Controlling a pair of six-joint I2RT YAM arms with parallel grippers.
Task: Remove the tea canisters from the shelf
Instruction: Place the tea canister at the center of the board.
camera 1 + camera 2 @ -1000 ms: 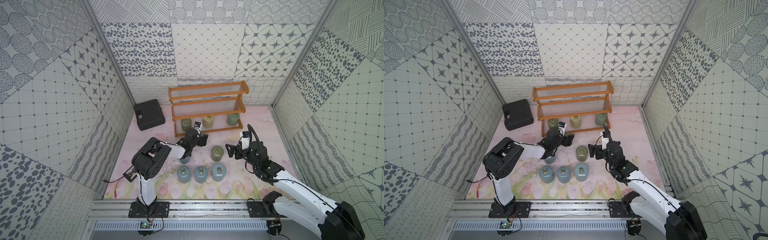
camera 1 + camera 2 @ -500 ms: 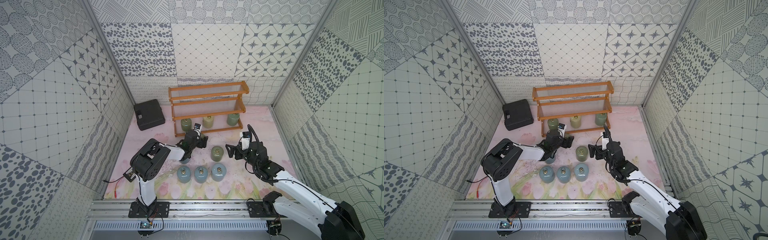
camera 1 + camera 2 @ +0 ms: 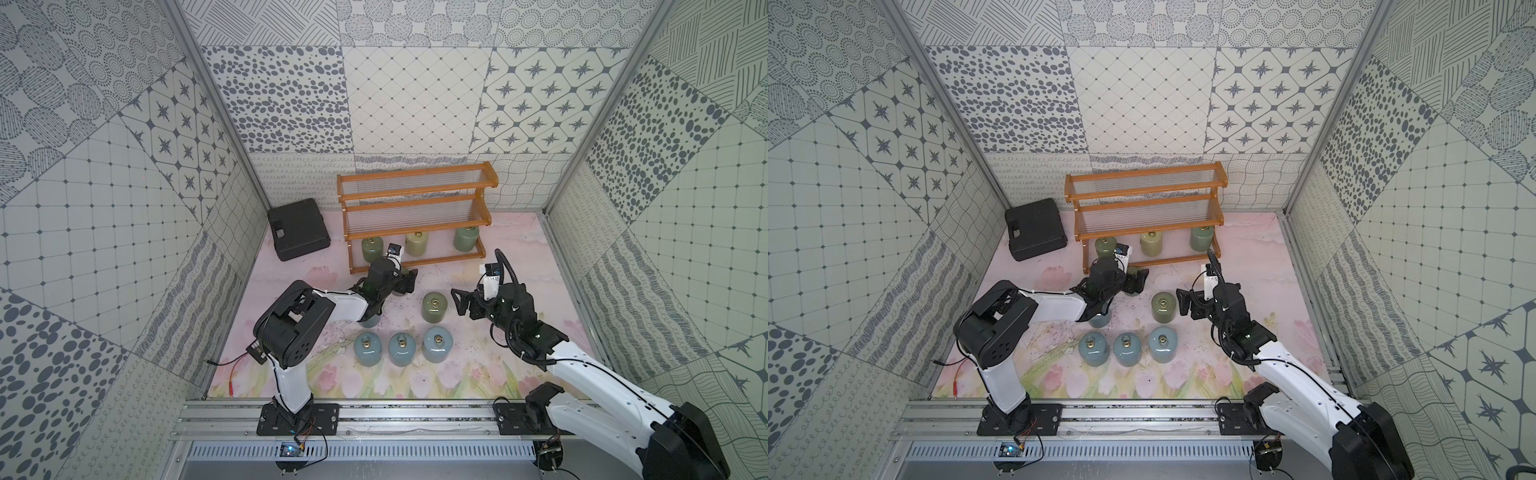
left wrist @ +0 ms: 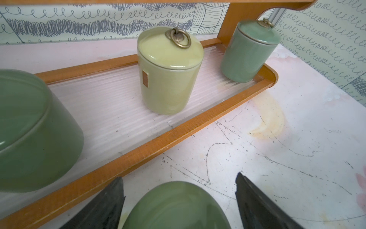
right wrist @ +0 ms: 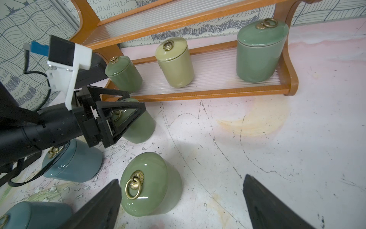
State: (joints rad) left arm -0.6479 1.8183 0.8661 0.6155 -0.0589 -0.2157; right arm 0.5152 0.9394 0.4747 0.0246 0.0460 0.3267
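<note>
Left gripper (image 4: 179,176): jaws apart, straddling an olive canister (image 4: 176,206) that stands upright on the table (image 4: 297,128), just in front of the shelf (image 4: 158,142) bottom rail. The left wrist view shows a gap at each finger, so there's no clamp. Right gripper (image 5: 181,178): spread wide, holding nothing. A second olive canister (image 5: 146,184) stands upright on the table just ahead of its tips, nearer one finger and not touching. On the shelf's lowest tier, in a top view: green canister (image 3: 371,249), yellow-green canister (image 3: 416,243) and sage canister (image 3: 466,237), spaced apart. Three blue-grey canisters (image 3: 402,348) stand in a row nearer the robot bases. A fourth blue-grey canister (image 5: 75,164) is tucked under the left arm.
</note>
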